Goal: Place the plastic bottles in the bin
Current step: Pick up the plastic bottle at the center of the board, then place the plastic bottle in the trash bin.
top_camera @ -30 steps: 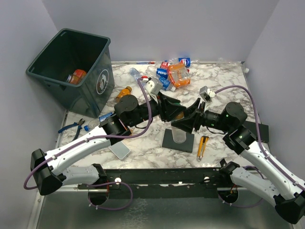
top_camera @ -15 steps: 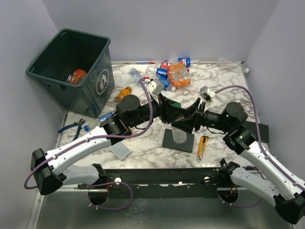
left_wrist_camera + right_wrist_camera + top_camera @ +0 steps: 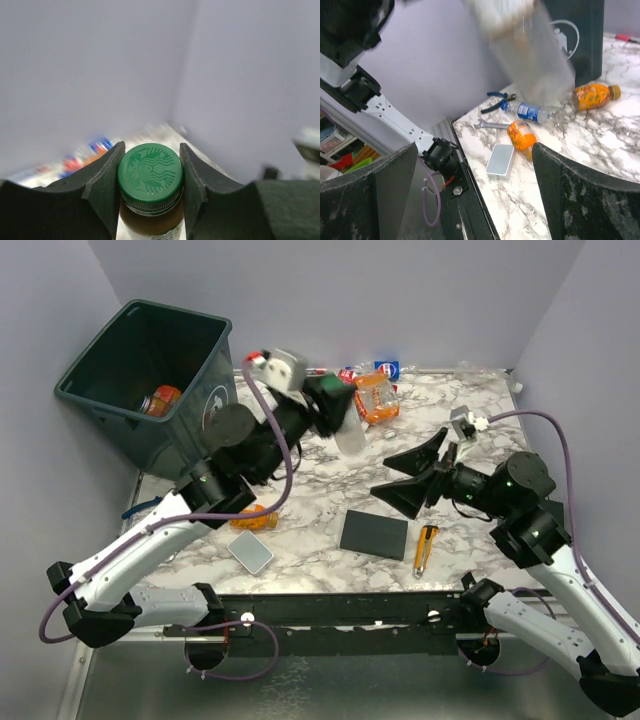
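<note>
Left gripper (image 3: pixel 333 405) clamped on green-capped bottle (image 3: pixel 150 172), fingers pinching both sides of the cap, brown contents showing at the neck. Arm is raised and the bottle hangs in the air at about 11 o'clock over the table, right of the bin (image 3: pixel 150 380), not above it. Right gripper (image 3: pixel 382 474) spread wide, nothing in it, hovering right of table centre. Bin sits at 10 o'clock with one orange bottle (image 3: pixel 162 398) inside. Bottle pile (image 3: pixel 372 392), blue and red labels plus orange jug, at 12 o'clock by the back wall. Juice bottle (image 3: pixel 592 95), blue-label bottle (image 3: pixel 530 111) and orange-label bottle (image 3: pixel 520 136) lie around 9 o'clock near the bin. Black pad (image 3: pixel 373 533) and yellow knife (image 3: pixel 426 545) at 6 o'clock, just beside each other. Silver flat case (image 3: pixel 250 552) at 7 o'clock; pliers (image 3: pixel 496 102) and wrench (image 3: pixel 490 125) at the left edge.
</note>
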